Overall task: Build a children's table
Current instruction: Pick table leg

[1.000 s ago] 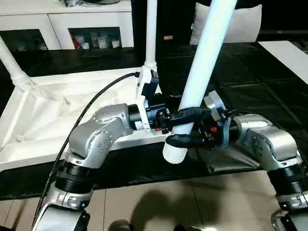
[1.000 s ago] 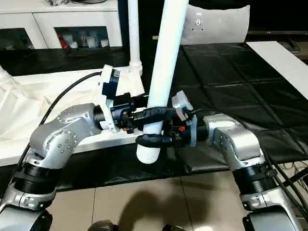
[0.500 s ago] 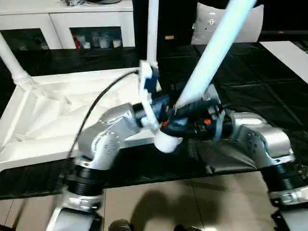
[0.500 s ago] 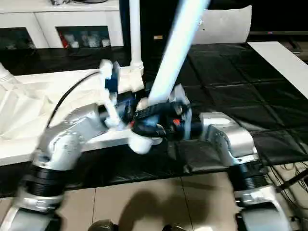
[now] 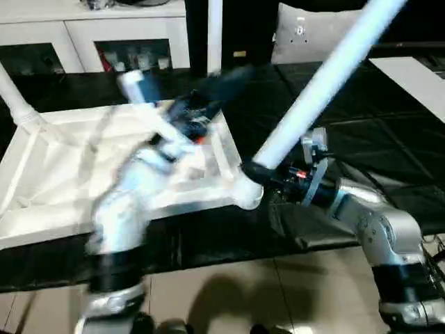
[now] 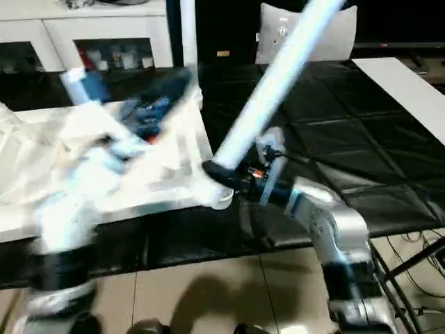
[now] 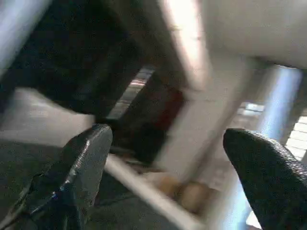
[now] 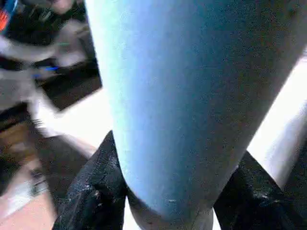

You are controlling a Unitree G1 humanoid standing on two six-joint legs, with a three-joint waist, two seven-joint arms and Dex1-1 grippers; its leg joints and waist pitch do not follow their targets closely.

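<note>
The children's table top [image 5: 49,174] lies upside down on the black mat, ribbed underside up. One leg [image 5: 15,97] stands in its far left corner socket and another leg [image 5: 214,28] in the far right one. My right gripper [image 5: 259,171] is shut on a third long white leg [image 5: 327,69] near its thick end. That leg leans up to the right, and its lower end [image 5: 245,193] is at the top's near right corner. In the right wrist view the black fingers [image 8: 93,194] clasp the leg [image 8: 182,96]. My left gripper [image 7: 177,163] is open and empty, blurred above the table top [image 5: 222,82].
A white cabinet [image 5: 90,28] with shelves stands at the back and a grey pillow [image 5: 306,35] behind the mat. A white board [image 5: 410,69] lies at the far right. The black mat [image 5: 389,125] ends at tiled floor [image 5: 229,292] in front of me.
My left gripper opened, let go of the leg and swung up and left over the table top. The right gripper tilted the leg further right and brought its lower end to the near right corner.
</note>
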